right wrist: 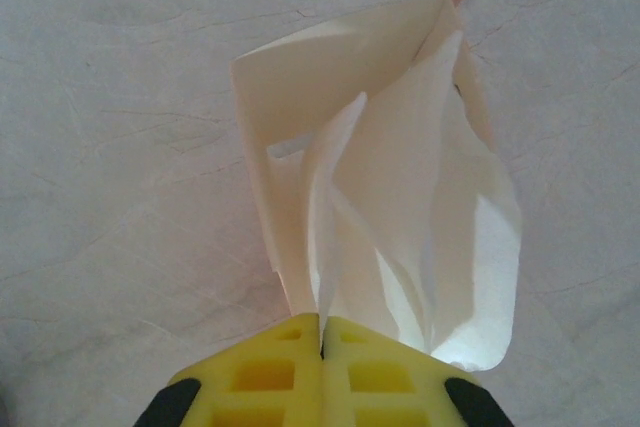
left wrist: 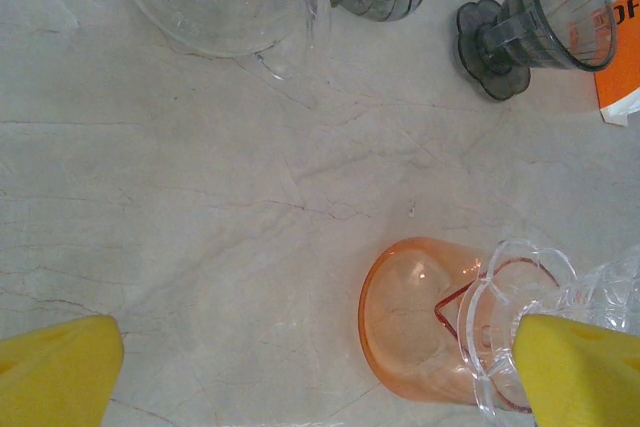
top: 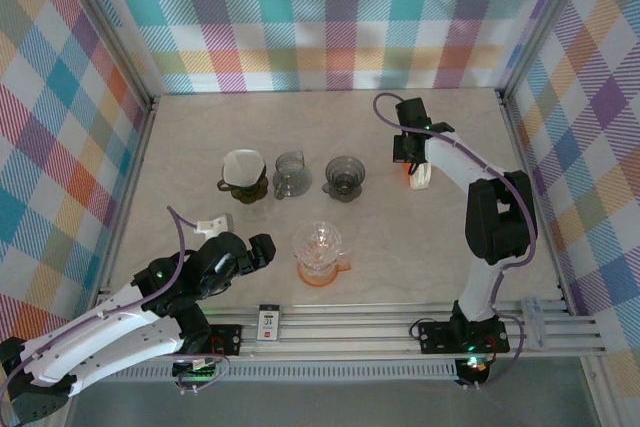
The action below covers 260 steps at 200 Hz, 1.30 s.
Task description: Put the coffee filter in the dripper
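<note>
Pinching the coffee filter (right wrist: 400, 177) at its near edge, the right tool (right wrist: 322, 322) has its two yellow fingers (right wrist: 265, 377) pressed together on the paper. In the right wrist view the filter's long axis runs straight away from the fingers, toward the top of the picture. It is narrow where it is clamped and wider in the middle, with several folds standing open. Below it is the pale marbled worktop (right wrist: 110, 197); I cannot tell whether the paper touches it.

From above, the right tool (top: 410, 159) is at the far right part of the worktop (top: 400, 247), and the filter (top: 421, 181) hangs on its near side, just beside an orange and white packet (top: 403, 173).

I count three drippers. Three things stand in a row at the middle: an olive dripper (top: 243, 187) on the left, a ribbed glass jug (top: 289, 175) in the middle and a dark grey dripper (top: 345, 177) on the right, which is the nearest to the held filter. The third dripper, a clear one (top: 318, 244), sits on an orange base (top: 322, 275) closer to the arms. There are two filters: the held one and a second filter (top: 245, 166) already sitting in the olive dripper.

The left tool (top: 262, 247) is near the clear dripper, on its left. In the left wrist view the left tool (left wrist: 315, 347) has its yellow fingers (left wrist: 60, 372) wide apart and holding nothing, and the clear dripper (left wrist: 520, 287) lies beside the right finger.
</note>
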Each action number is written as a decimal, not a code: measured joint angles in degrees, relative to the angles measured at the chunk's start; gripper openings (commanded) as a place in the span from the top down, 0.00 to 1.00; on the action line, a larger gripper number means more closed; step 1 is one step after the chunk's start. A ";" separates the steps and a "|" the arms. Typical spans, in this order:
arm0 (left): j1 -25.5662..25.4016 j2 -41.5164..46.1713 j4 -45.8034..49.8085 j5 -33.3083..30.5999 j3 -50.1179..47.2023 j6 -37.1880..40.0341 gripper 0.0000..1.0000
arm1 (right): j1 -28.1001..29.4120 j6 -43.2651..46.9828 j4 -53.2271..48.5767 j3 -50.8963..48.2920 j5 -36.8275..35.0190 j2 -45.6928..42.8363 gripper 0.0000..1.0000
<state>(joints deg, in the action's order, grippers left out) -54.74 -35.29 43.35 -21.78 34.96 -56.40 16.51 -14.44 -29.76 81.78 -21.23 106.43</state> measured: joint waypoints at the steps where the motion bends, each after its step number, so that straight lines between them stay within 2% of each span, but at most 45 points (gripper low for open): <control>1: 0.00 0.00 0.00 0.02 0.00 -0.02 0.00 | 0.00 0.00 -0.02 0.00 -0.02 0.00 1.00; 63: 0.00 0.00 0.00 0.02 -0.02 -0.70 0.00 | 0.00 0.20 0.55 -0.20 0.02 -0.24 1.00; 90: 0.00 0.00 0.00 0.00 -0.02 -0.83 0.00 | 0.00 0.13 0.87 -2.25 0.48 -3.08 1.00; 164: 0.00 -0.02 -0.02 0.00 -0.02 -0.83 0.00 | 0.96 -2.84 0.92 -13.11 5.01 -21.79 1.00; 203: 0.00 -0.26 -0.02 0.02 -0.02 -0.85 0.00 | 5.11 -4.72 -1.75 -16.17 8.85 -33.18 1.00; 231: 0.00 -0.55 -0.02 0.04 -0.02 -1.03 0.00 | 9.11 -4.85 -4.87 -16.48 13.42 -41.55 1.00; 260: 0.00 -0.55 -0.02 0.04 -0.02 -1.05 0.00 | 12.15 -4.81 -7.43 -16.55 21.88 -48.17 1.00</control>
<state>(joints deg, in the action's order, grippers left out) -54.74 -35.83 43.33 -21.74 34.94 -57.45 28.67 -19.25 -37.19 65.23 0.64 58.26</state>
